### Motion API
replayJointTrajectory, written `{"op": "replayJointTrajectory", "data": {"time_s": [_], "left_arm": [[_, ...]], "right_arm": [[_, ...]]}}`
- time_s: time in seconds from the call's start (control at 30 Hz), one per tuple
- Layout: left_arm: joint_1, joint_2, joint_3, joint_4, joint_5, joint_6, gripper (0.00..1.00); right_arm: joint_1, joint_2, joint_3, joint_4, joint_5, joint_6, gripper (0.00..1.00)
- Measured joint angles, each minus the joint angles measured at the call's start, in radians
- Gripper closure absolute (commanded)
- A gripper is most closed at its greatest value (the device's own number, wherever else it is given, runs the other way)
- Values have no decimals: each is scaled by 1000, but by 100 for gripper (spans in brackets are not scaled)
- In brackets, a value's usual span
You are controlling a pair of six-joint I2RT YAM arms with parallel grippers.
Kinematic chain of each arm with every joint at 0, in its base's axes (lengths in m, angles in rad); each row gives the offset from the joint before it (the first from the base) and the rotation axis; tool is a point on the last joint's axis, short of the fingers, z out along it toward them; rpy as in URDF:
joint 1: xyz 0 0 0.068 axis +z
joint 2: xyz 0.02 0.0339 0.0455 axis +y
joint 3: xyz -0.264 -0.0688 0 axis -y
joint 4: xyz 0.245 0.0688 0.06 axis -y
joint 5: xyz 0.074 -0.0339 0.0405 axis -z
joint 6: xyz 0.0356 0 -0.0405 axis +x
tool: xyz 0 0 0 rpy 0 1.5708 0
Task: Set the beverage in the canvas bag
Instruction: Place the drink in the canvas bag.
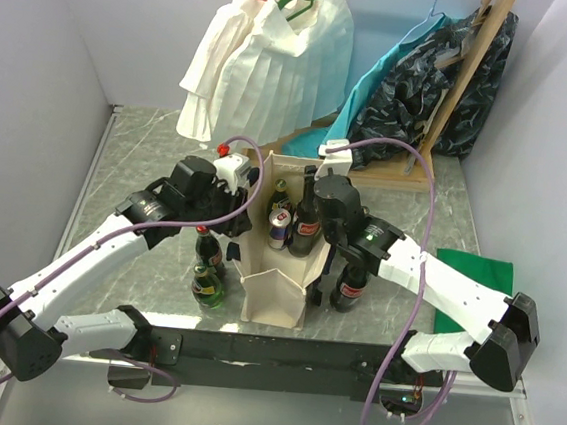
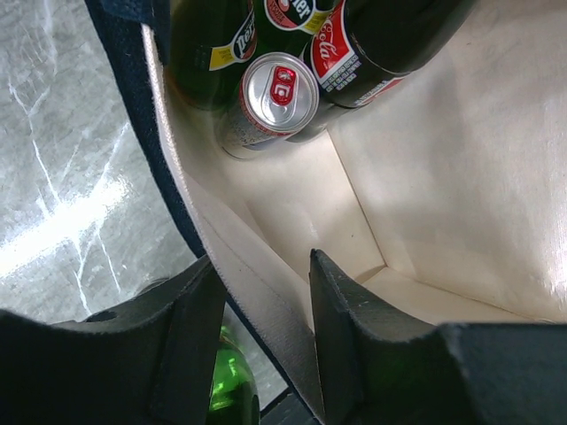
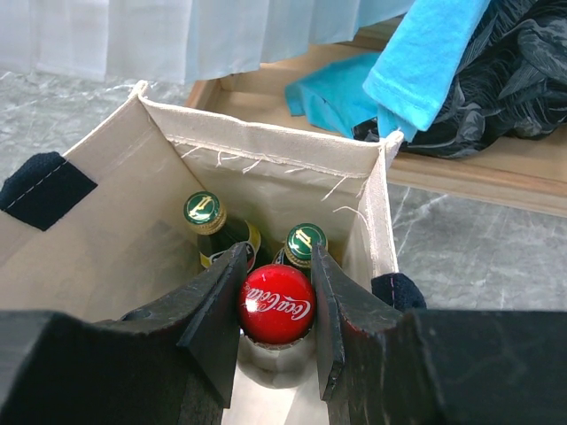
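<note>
The cream canvas bag point(image 1: 276, 287) stands upright at the table's centre front, with navy handles. Inside it are two green-capped bottles point(image 3: 202, 211), a silver can point(image 2: 280, 93) and a Coca-Cola bottle point(image 1: 305, 225). My right gripper point(image 3: 276, 266) is shut on that bottle's red cap point(image 3: 276, 305) above the bag's right half; in the top view it point(image 1: 314, 183) is at the bag's mouth. My left gripper point(image 2: 264, 266) is open, its fingers straddling the bag's left wall point(image 2: 266, 292), one inside and one outside. In the top view it point(image 1: 248, 219) is at the bag's left rim.
Two bottles point(image 1: 208, 266) stand left of the bag and a Coca-Cola bottle point(image 1: 350, 287) stands right of it. A white pleated garment point(image 1: 267, 70), teal cloth point(image 1: 398, 63) and black garment point(image 1: 446, 88) hang at the back. A green cloth point(image 1: 474, 271) lies at the right.
</note>
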Motion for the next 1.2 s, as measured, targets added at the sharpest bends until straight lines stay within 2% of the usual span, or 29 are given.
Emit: {"op": "replayJointTrajectory", "data": {"time_s": [0.2, 0.23, 0.3, 0.6, 1.2], "left_arm": [[0, 0, 0, 1, 0, 1, 50], [0, 0, 0, 1, -1, 1, 50], [0, -1, 0, 4, -1, 1, 49], [0, -13, 0, 16, -10, 1, 48], [0, -54, 0, 23, -63, -2, 46]], "right_arm": [[0, 0, 0, -3, -1, 7, 74], [0, -1, 0, -5, -1, 9, 68], [0, -3, 1, -9, -2, 13, 67], [0, -8, 16, -20, -6, 18, 47], [0, -47, 70, -12, -9, 34, 41]]}}
